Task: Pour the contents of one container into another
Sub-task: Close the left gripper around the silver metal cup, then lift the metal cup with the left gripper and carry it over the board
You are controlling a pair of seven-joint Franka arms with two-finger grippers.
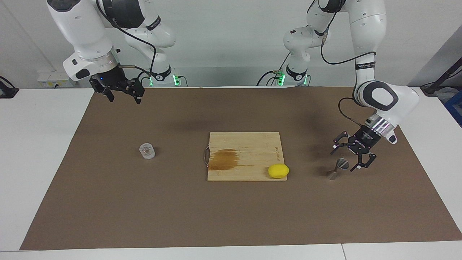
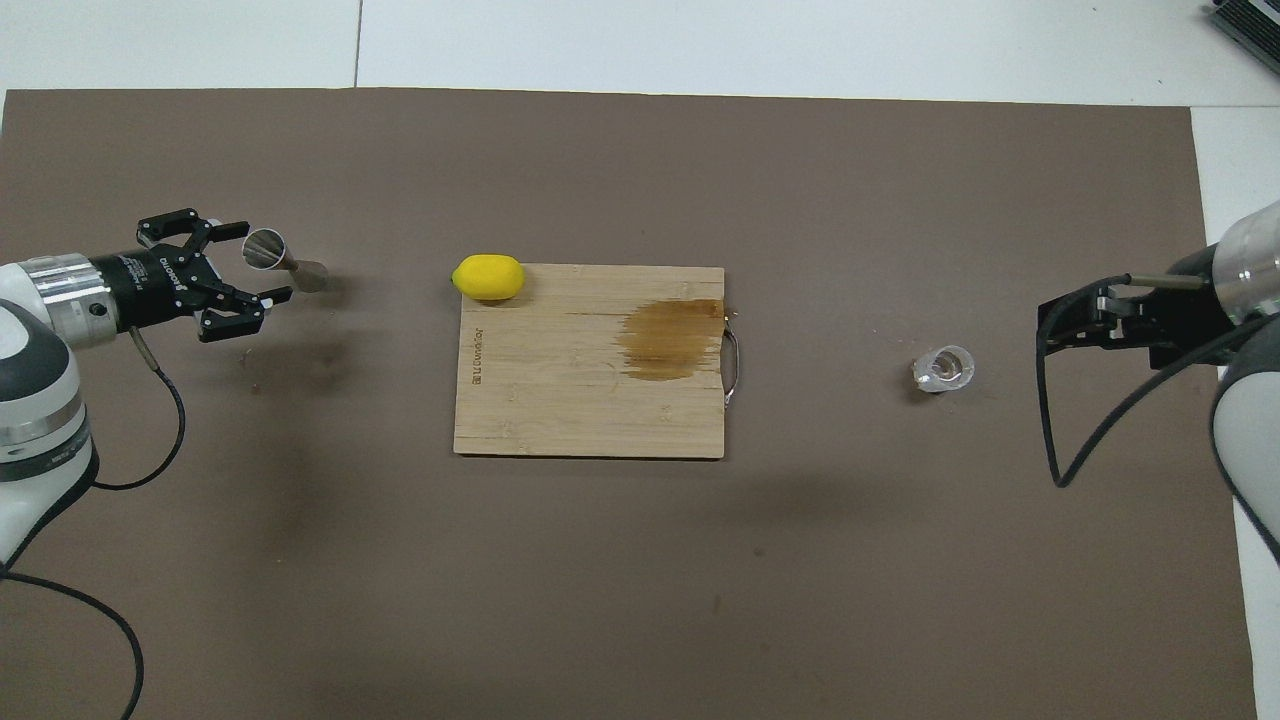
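The clear glass cup (image 1: 147,151) stands upright on the brown mat toward the right arm's end; it also shows in the overhead view (image 2: 943,369). The metal jigger (image 1: 337,169) stands upright toward the left arm's end and shows in the overhead view (image 2: 285,262) too. My left gripper (image 1: 345,156) is open, low, with its fingers either side of the jigger's upper cone, not closed on it; it also shows in the overhead view (image 2: 258,262). My right gripper (image 1: 123,96) is open and empty, raised over the mat's right-hand part, well apart from the glass cup; it also shows in the overhead view (image 2: 1050,318).
A wooden cutting board (image 1: 252,144) with a brown stain and a metal handle lies mid-mat, between the glass and the jigger. A yellow lemon (image 1: 278,170) rests on the board's corner toward the jigger. White table borders the mat.
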